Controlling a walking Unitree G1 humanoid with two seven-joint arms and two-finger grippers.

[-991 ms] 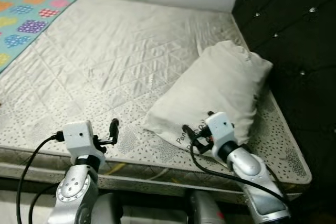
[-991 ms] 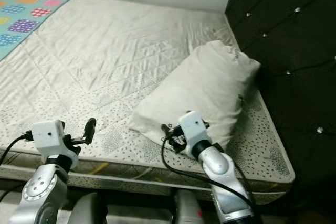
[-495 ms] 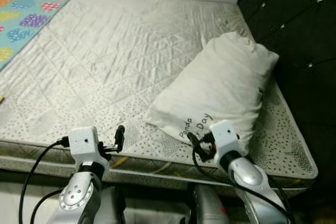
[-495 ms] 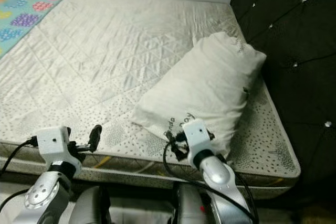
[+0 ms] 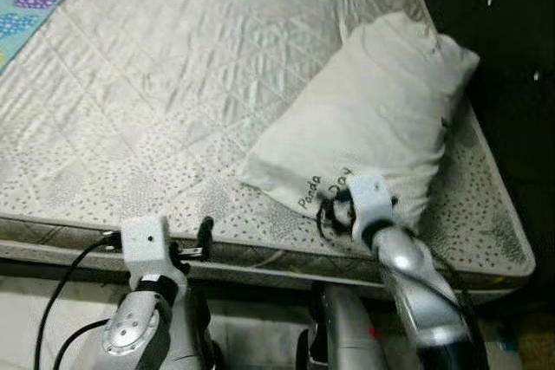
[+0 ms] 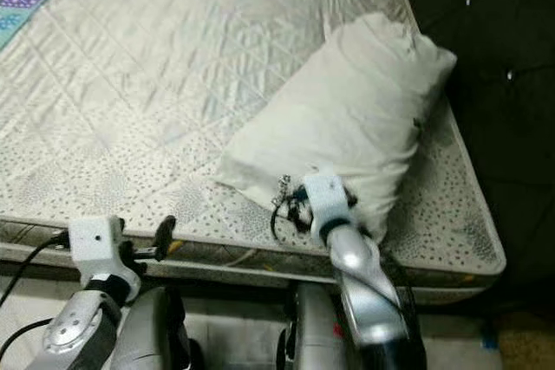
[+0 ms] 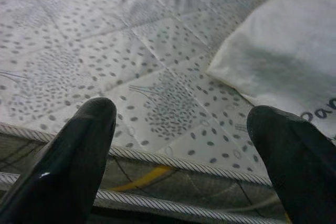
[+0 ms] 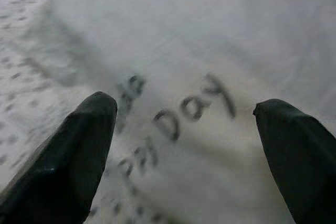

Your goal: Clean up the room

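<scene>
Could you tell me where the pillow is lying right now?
The pillow lies on the mattress, on its right side beside the dark headboard, its near corner just ahead of the right gripper.

left gripper [image 7: 181, 145]: jaws spread wide, two black fingers [image 7: 73, 161] framing the bed's near edge | mattress [image 7: 105, 51]: white quilted, grey speckle and tree print, corded piping along edge, yellow streak on side below | pillow [image 7: 294, 51]: white, lying on mattress near one finger, dark lettering at its edge

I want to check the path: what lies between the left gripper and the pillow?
Bare mattress, as the left wrist view shows. The open left gripper hangs at the bed edge, and dotted quilting runs to the pillow.
</scene>
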